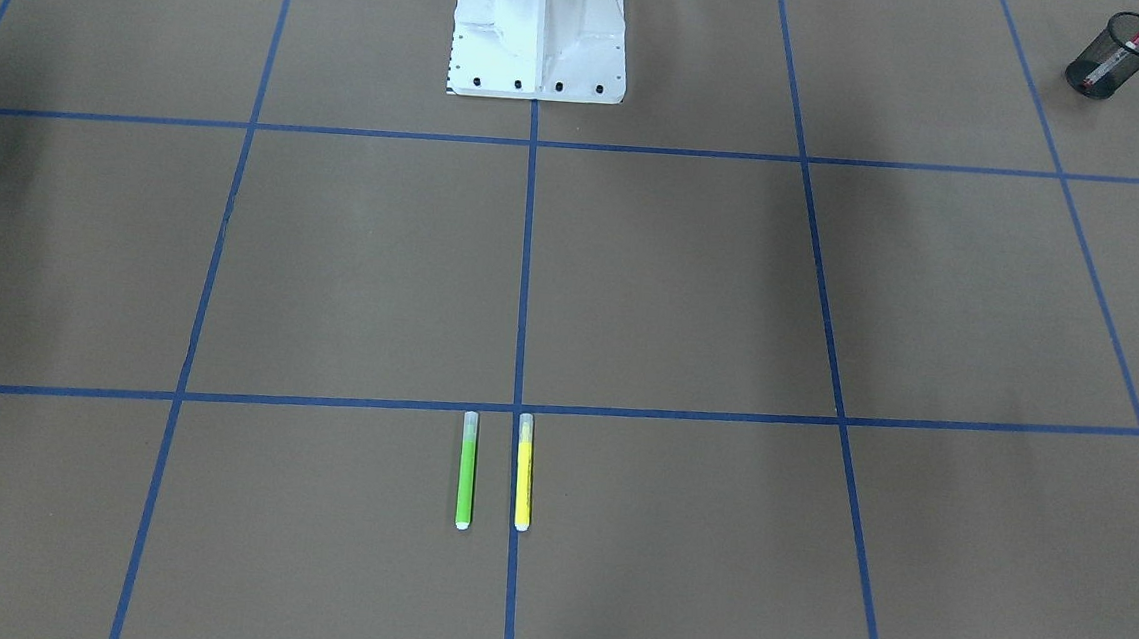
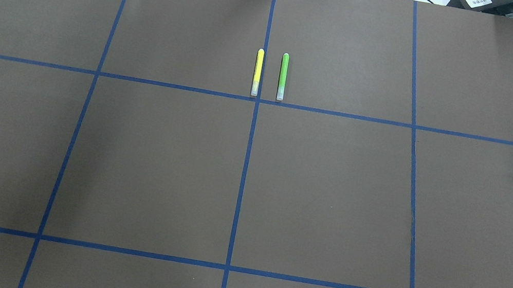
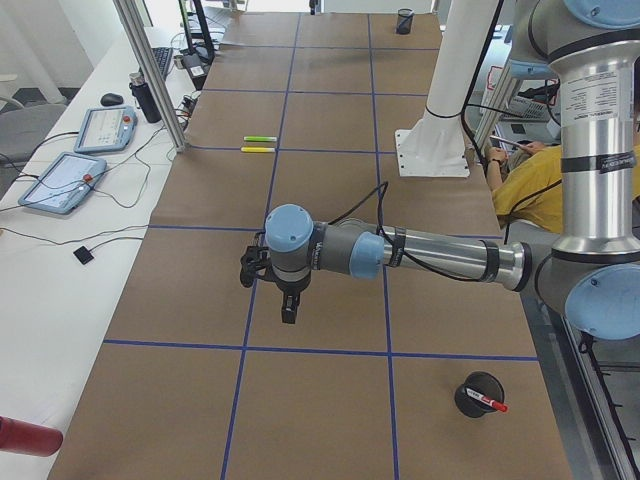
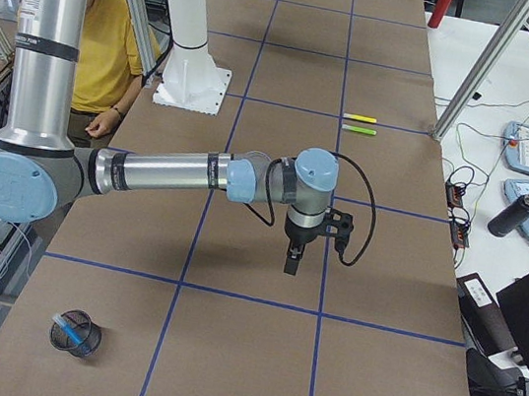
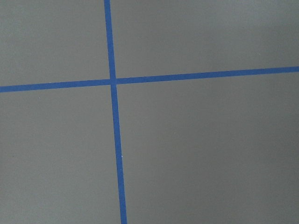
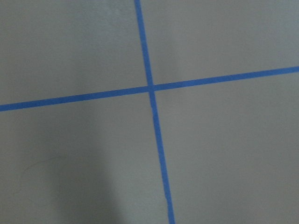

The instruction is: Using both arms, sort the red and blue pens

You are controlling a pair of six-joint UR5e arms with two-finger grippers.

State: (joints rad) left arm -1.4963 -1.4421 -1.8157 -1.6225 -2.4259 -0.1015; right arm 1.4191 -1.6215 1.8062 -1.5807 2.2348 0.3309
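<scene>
The red pen [image 1: 1136, 39] stands tilted in a black mesh cup [image 1: 1112, 59] at the table's end on my left side; the red pen [image 3: 491, 402] also shows in the exterior left view. The blue pen [image 4: 70, 328] lies inside another mesh cup [image 4: 76, 333] at the end on my right side. My left gripper [image 3: 289, 316] hangs fingers-down above the mat, holding nothing I can see. My right gripper [image 4: 290, 266] hangs the same way. Only the side views show them clearly, so I cannot tell whether they are open or shut. Both wrist views show only mat and blue tape.
A green marker [image 2: 282, 76] and a yellow marker [image 2: 257, 72] lie side by side near the table's far centre. The white robot base [image 1: 539, 32] stands at the near edge. Tablets [image 3: 62, 181] and a person in yellow [image 4: 118, 47] are beside the table.
</scene>
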